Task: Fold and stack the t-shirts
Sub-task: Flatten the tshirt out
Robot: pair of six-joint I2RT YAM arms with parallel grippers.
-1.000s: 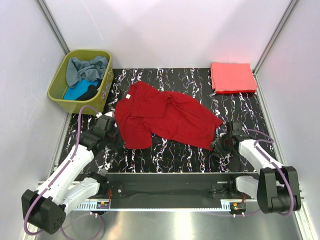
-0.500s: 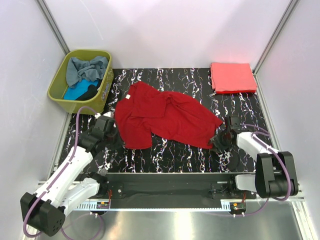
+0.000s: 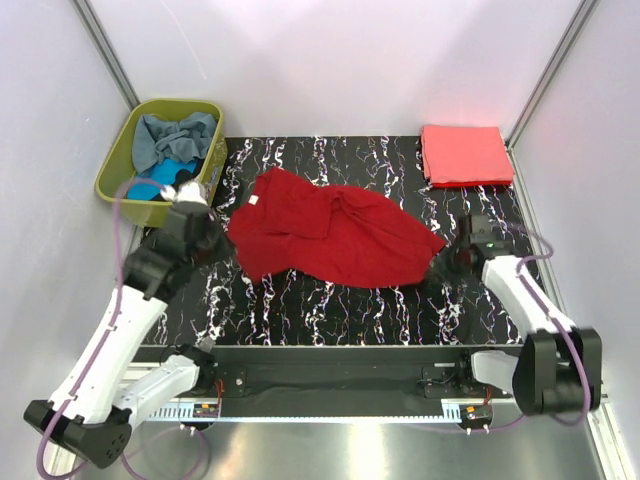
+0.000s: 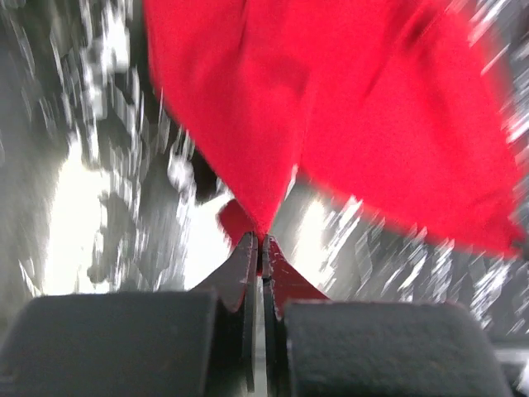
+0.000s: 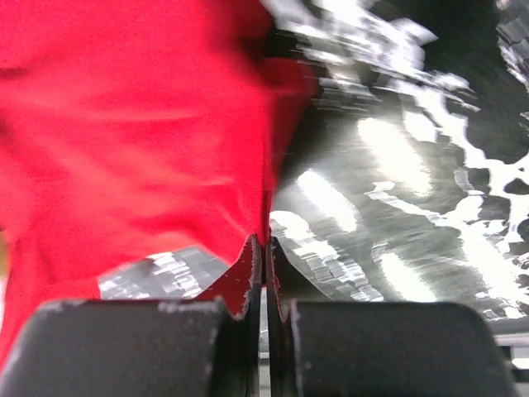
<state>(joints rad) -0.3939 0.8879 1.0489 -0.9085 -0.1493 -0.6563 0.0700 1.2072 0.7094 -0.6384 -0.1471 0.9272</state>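
Black marbled table (image 3: 350, 310) fills the cell floor, both arms bolted at its near edge.

Biggest item on it: the dark red t-shirt (image 3: 330, 235), spread unfolded and rumpled across the middle, long axis running left to right. Its left edge is near the basket side and its right tip points at the right arm.

The left arm (image 3: 120, 330) reaches up the left side and the right arm (image 3: 525, 295) up the right side, one at each end of the red shirt.

Olive-green basket (image 3: 180, 103) sits at the far-left corner, on the tabletop. Inside it: a crumpled grey-blue shirt (image 3: 170, 135) at the back, and a turquoise shirt (image 3: 148, 186) toward the front, partly behind the left wrist.

Coral-pink shirt (image 3: 465, 155) lies folded flat in the far-right corner, well apart from the red one.

Left gripper (image 4: 261, 240): jaws pressed together with a fold of the red shirt's left edge pinched between the tips; the cloth fans away from them above the tabletop.

Right gripper (image 5: 265, 240): jaws also closed tight, clamped on the red shirt's right edge, with cloth to the left of the fingers and bare marble to the right.

Both wrist views are motion-blurred, so I can't tell which seam or hem each one holds.
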